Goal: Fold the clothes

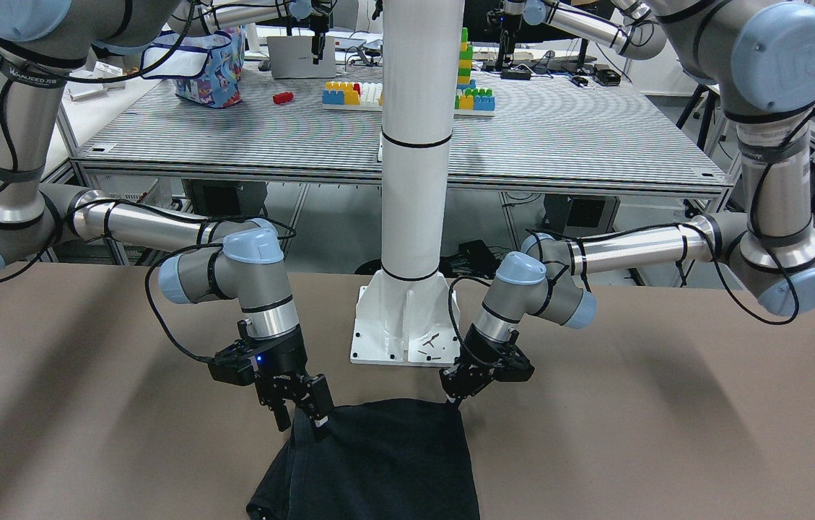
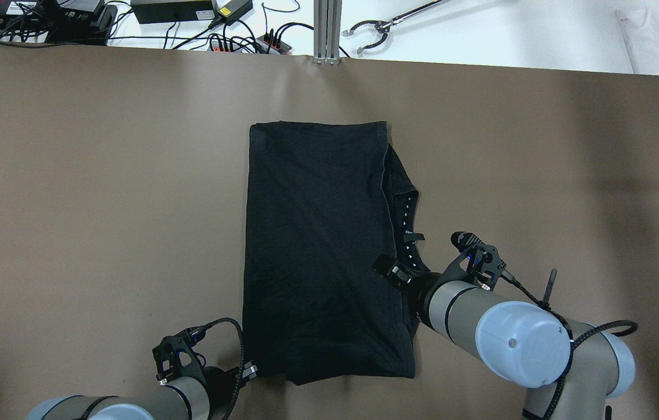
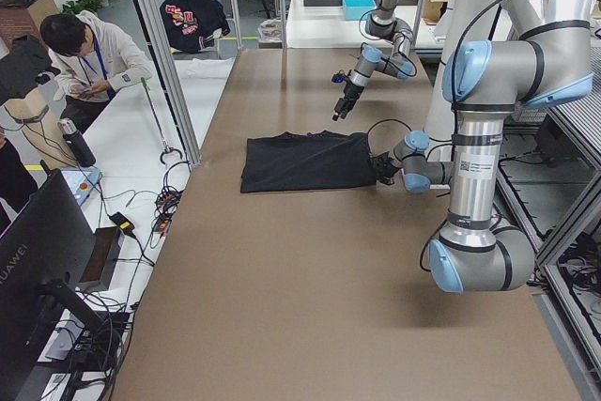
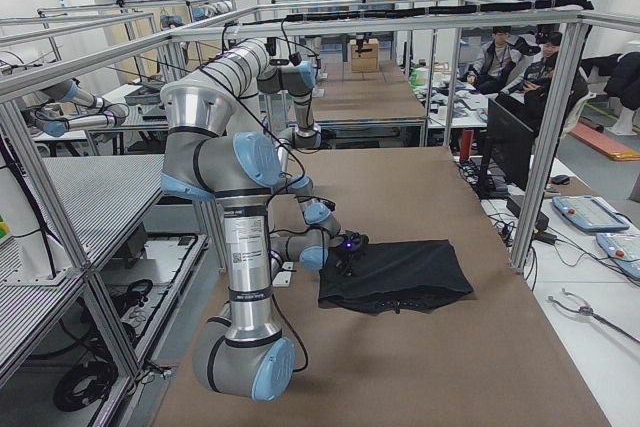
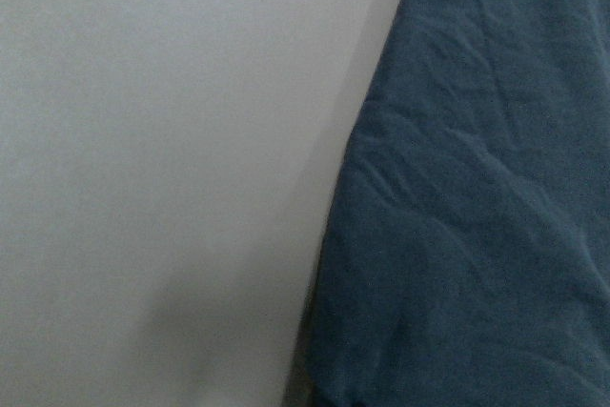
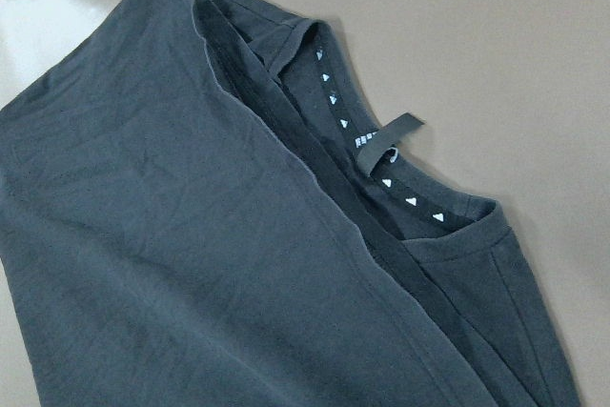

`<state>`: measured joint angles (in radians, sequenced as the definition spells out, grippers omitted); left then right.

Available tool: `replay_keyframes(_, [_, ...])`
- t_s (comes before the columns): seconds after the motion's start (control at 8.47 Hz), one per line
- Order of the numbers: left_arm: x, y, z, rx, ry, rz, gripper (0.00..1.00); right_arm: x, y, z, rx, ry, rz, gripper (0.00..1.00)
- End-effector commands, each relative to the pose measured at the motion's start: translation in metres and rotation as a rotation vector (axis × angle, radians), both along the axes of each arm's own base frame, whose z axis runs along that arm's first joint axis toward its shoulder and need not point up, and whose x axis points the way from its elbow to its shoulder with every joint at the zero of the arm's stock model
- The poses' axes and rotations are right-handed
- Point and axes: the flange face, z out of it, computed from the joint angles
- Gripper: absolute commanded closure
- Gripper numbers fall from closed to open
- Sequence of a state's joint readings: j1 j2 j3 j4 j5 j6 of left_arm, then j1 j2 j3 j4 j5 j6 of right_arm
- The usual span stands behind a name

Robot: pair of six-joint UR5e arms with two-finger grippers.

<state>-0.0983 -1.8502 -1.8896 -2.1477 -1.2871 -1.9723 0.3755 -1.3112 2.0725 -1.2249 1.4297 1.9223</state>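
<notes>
Black T-shirt [image 2: 317, 245], just one, is laid on the table [image 2: 101, 204] near the middle. Right gripper [image 1: 302, 420] is spread open over its edge; left gripper [image 1: 455, 399] is parked at a corner, closed on the cloth.

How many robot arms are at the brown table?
2. One arm each side: the left end effector sits at the black clothes' robot-side corner; the right end effector hangs above their opposite edge.

There is 1 piece of black clothes [image 2: 317, 245] and 1 brown table [image 2: 101, 175]. There are 2 arms, the left arm [image 1: 631, 249] and the right arm [image 1: 140, 224], and 2 grippers, the left gripper [image 1: 458, 397] and the right gripper [image 1: 301, 419]. Also 1 white pole [image 1: 418, 144], 1 blue patterned bag [image 1: 208, 68] and 1 red block [image 1: 283, 97].
</notes>
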Motion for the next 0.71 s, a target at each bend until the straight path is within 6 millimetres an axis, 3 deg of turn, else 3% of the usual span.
replay_keyframes(0.0, [-0.013, 0.0, -0.011, 0.011, 0.022, 0.005, 1.0, -0.019, 0.033, 0.028, 0.004, 0.07, -0.027, 0.08])
replay_keyframes(0.24, [-0.015, 0.0, -0.011, 0.012, 0.02, 0.004, 1.0, -0.044, 0.063, 0.059, 0.029, 0.146, -0.039, 0.09])
replay_keyframes(0.59, [-0.015, 0.0, -0.01, 0.016, 0.016, 0.001, 1.0, -0.071, 0.077, 0.083, -0.022, 0.164, -0.013, 0.11])
